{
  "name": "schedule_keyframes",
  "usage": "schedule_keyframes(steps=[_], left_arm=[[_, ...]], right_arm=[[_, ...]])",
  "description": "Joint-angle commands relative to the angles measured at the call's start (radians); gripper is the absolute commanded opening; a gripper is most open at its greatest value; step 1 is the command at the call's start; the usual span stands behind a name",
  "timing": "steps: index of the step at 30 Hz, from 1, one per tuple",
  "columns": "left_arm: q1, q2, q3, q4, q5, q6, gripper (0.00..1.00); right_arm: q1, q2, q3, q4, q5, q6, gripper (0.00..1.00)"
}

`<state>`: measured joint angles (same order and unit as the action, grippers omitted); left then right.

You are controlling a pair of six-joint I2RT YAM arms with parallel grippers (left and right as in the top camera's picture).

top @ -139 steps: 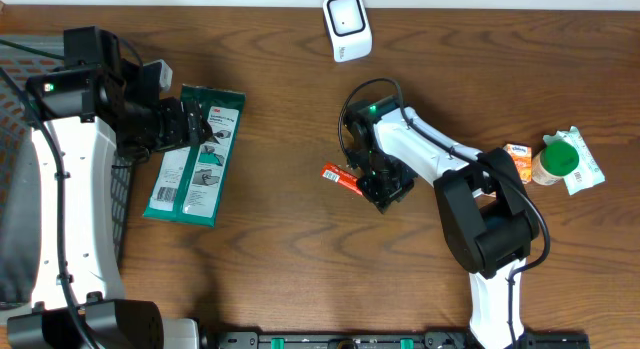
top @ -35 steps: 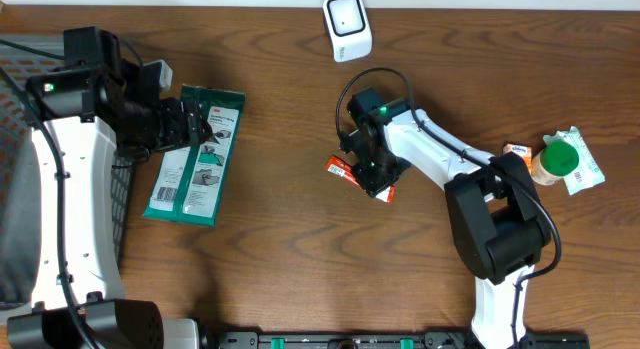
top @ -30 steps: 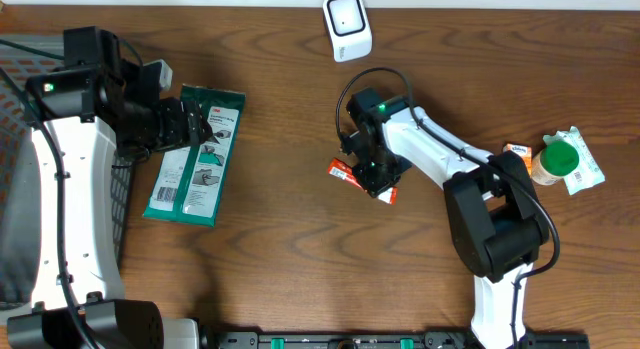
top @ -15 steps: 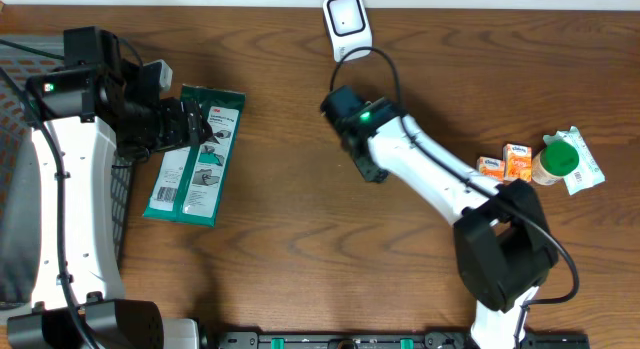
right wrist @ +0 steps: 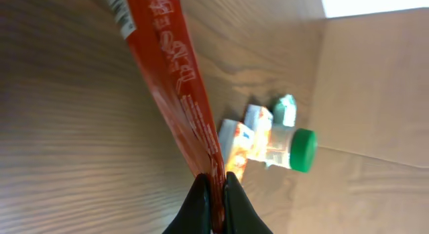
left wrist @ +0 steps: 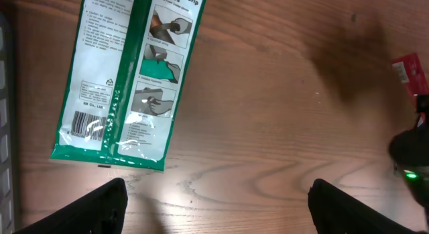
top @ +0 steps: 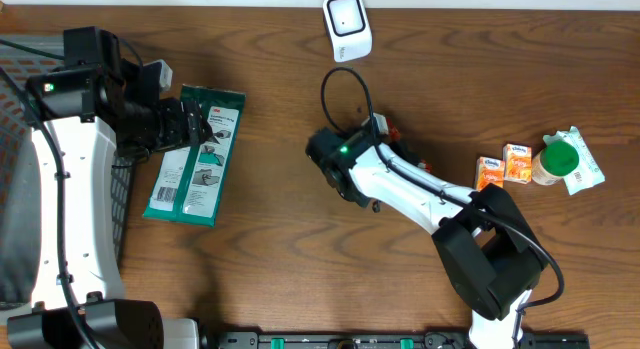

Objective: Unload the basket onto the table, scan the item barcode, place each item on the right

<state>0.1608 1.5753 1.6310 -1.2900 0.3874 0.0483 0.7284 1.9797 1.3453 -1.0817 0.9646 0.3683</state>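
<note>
Since the earliest frame the red packet [right wrist: 171, 80] has left its spot on the table [top: 270, 249] at mid frame. The right arm has swung round, so its wrist now sits near the centre in the overhead view, below the white scanner [top: 347, 26] at the top edge. The right tool [right wrist: 214, 184] is clamped on the packet's lower end at the bottom centre of the wrist view. From there the packet runs up to the upper left of that frame. The left tool [left wrist: 218, 197] has not moved: its fingers stand apart at the bottom of its view, with the green glove pack [left wrist: 127, 73] lying at the upper left.
</note>
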Motion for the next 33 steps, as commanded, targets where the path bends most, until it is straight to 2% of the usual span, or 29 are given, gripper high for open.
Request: schedule_keyframes(steps=[1,12,20,23,33], left_arm=[[0.0,-0.013,0.0,-0.004,0.005,-0.005,0.87],[0.0,-0.013,0.0,-0.004,0.005,-0.005,0.87],[0.0,-0.013,0.0,-0.004,0.005,-0.005,0.87],[0.0,-0.013,0.0,-0.004,0.005,-0.005,0.87],[0.0,-0.013,0.0,-0.004,0.005,-0.005,0.87]], right_arm=[[-0.003,0.003,-0.058,0.023,0.11,0.043,0.01],[0.011,0.003,-0.166,0.112,-0.022,0.019,0.01],[0.026,0.003,-0.171,0.097,-0.006,0.002,0.01],[0.014,0.003,-0.172,0.098,0.017,-0.083,0.01],[-0.099,0.003,-0.172,0.071,-0.001,-0.106,0.01]])
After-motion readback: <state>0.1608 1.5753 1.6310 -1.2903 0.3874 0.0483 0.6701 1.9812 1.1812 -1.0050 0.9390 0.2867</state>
